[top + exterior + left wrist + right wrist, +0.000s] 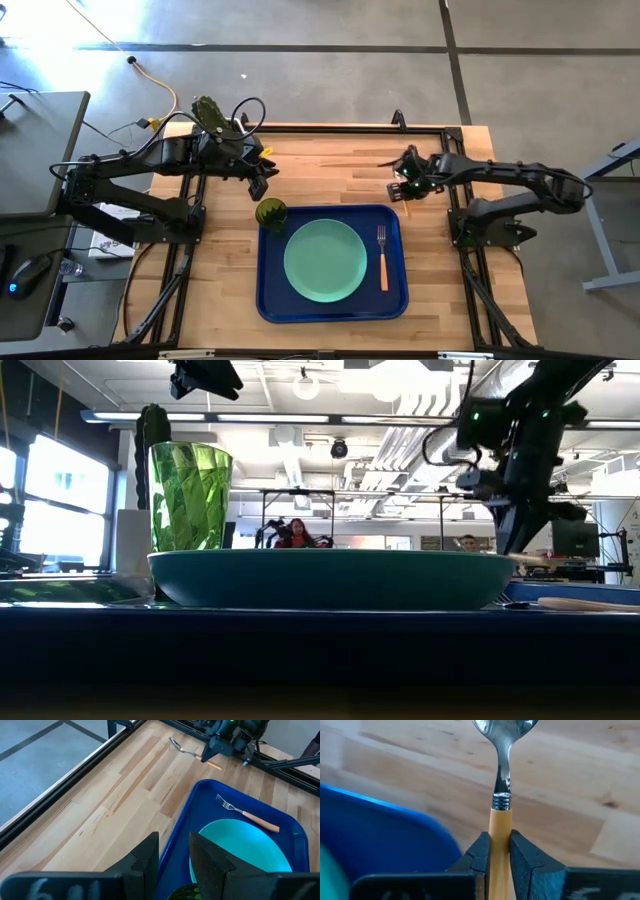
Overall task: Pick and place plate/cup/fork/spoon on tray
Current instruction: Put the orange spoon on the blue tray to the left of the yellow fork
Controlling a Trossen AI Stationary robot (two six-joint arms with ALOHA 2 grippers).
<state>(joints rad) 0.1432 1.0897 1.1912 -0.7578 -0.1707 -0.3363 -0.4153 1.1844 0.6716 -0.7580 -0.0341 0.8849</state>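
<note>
The dark blue tray [270, 300] lies on the wooden table near its front edge. On it are the mint-green plate [325, 260], the fork [382, 258] to the plate's right, and the green cup [271, 213], standing upright in the tray's far left corner. My left gripper [258, 186] is open and empty just beyond the cup; it also shows in the left wrist view [174, 857]. My right gripper [404, 186] is beyond the tray's far right corner, shut on the spoon [502, 765], whose bowl [385, 162] points toward the far left. My right gripper pinches the spoon's orange handle [500, 827] between its two fingers, a little behind the metal neck. The handle runs across the fingers, with the bowl [505, 727] ahead of them over the wood. Whether the bowl touches the table, I cannot tell.
A cactus in a white pot [207, 112] stands at the table's far left corner. A black metal frame [330, 128] runs along the table's edges. Bare wood [330, 170] lies between the two grippers, beyond the tray.
</note>
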